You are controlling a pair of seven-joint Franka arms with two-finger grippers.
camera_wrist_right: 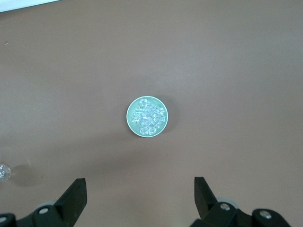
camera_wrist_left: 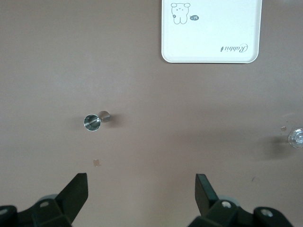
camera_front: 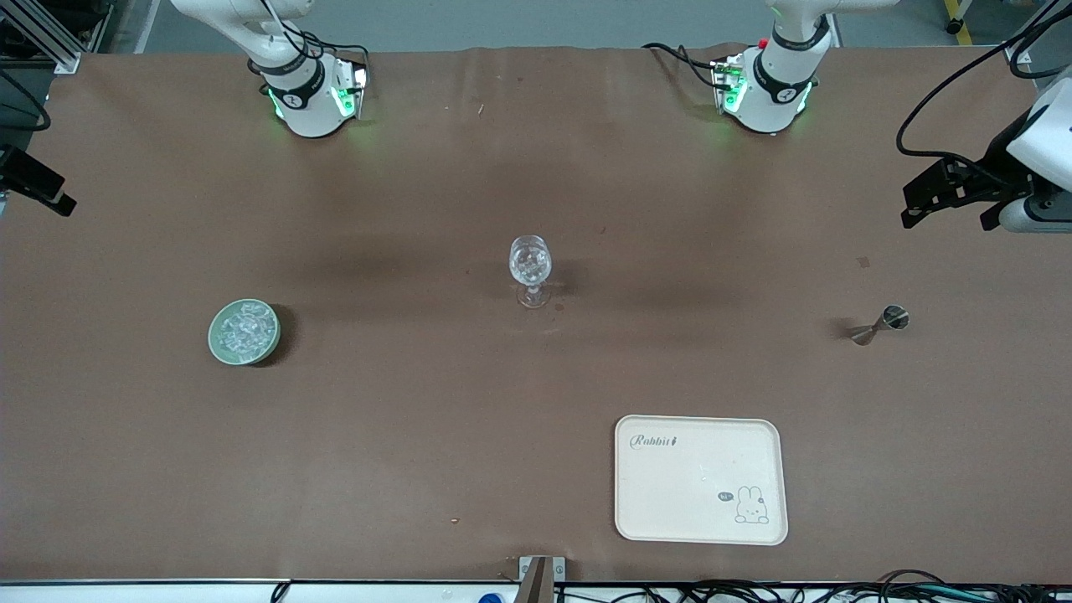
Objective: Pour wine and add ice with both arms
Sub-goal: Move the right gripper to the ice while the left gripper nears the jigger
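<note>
The ice (camera_front: 243, 331) is a heap of clear chunks in a pale green bowl (camera_front: 216, 345) toward the right arm's end of the table. My right gripper (camera_wrist_right: 139, 181) hangs open and empty high over the table, with the ice (camera_wrist_right: 147, 117) in its wrist view. Only one black finger (camera_front: 50, 194) of it shows in the front view. A clear stemmed glass (camera_front: 530, 264) stands upright mid-table. My left gripper (camera_wrist_left: 140, 178) is open and empty, high over the table near a small steel jigger (camera_wrist_left: 92, 122). It also shows in the front view (camera_front: 945, 219). No wine bottle is in view.
A cream rabbit-print tray (camera_front: 670, 486) lies empty near the front edge, also in the left wrist view (camera_wrist_left: 210, 28). The jigger (camera_front: 879, 325) sits toward the left arm's end. The glass shows at the edge of both wrist views (camera_wrist_left: 296, 137) (camera_wrist_right: 4, 172).
</note>
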